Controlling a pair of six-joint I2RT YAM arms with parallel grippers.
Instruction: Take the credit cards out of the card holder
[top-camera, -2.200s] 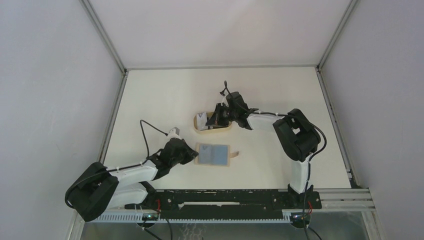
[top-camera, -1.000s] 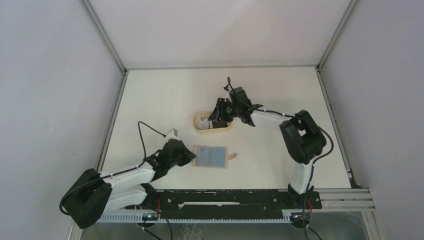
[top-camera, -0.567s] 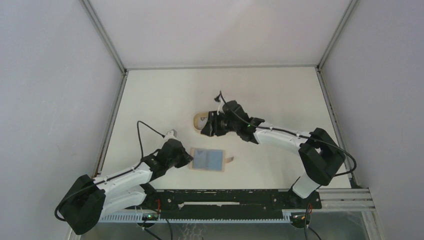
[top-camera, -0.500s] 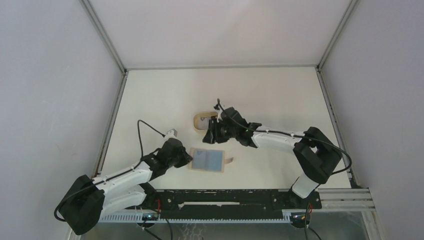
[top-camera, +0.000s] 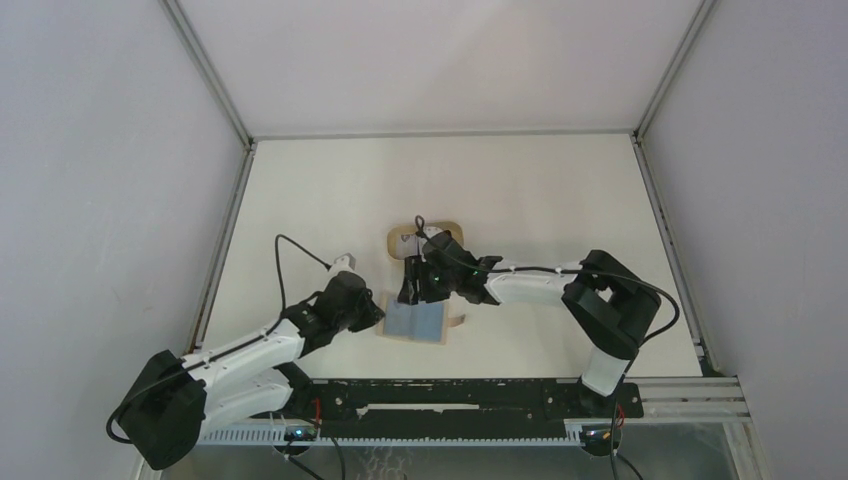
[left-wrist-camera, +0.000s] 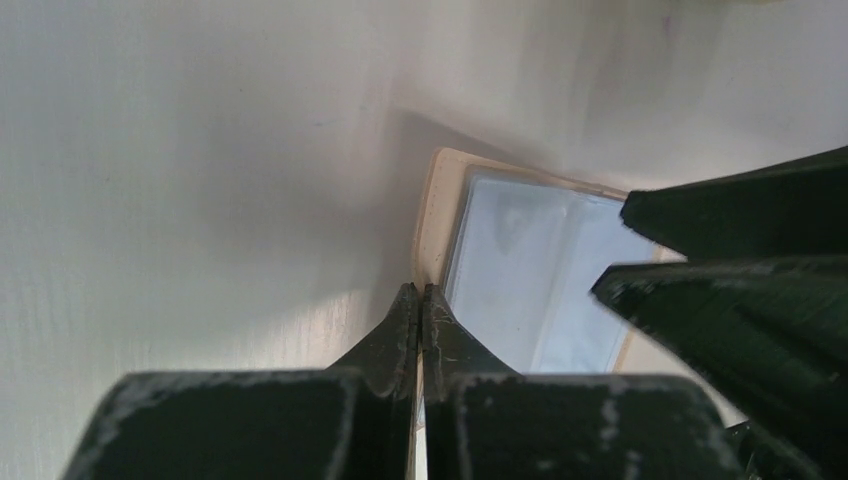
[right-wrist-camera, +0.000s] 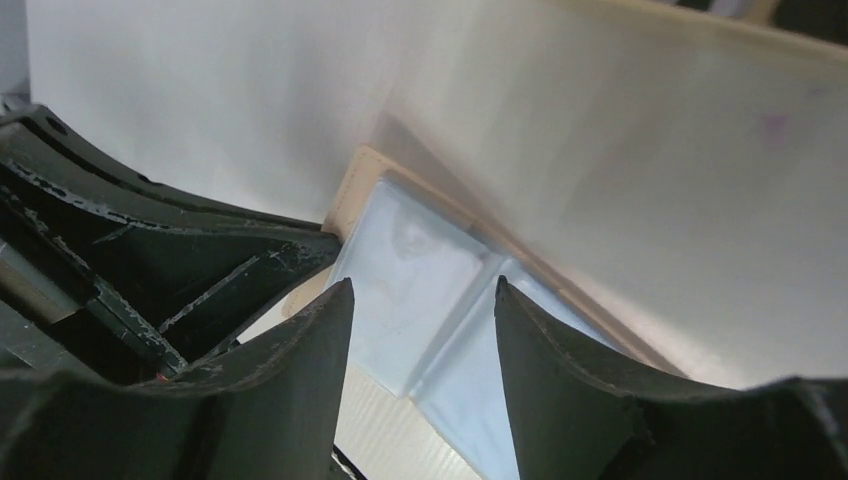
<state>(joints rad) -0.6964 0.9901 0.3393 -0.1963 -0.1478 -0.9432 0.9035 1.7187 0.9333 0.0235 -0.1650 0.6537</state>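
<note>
The card holder (top-camera: 415, 322) lies open on the table, tan outside, grey-blue inside, its snap tab to the right. My left gripper (top-camera: 377, 314) is shut on the holder's left tan edge (left-wrist-camera: 436, 215), fingertips together (left-wrist-camera: 421, 291). My right gripper (top-camera: 416, 293) hovers open just above the holder's far side, its fingers spread over the two grey-blue halves (right-wrist-camera: 432, 262) with nothing between them (right-wrist-camera: 422, 290). In the right wrist view the left half carries a faint mark. I cannot tell credit cards from lining inside the holder.
A beige oval tray (top-camera: 396, 240) stands just behind the holder, mostly covered by my right arm (top-camera: 520, 283). The two grippers sit close together over the holder; the left one's black body (right-wrist-camera: 150, 250) fills the right wrist view's left side.
My right arm swung from the tray down to the card holder, its jaws widening. The left gripper kept its hold, and the holder slid slightly left.
</note>
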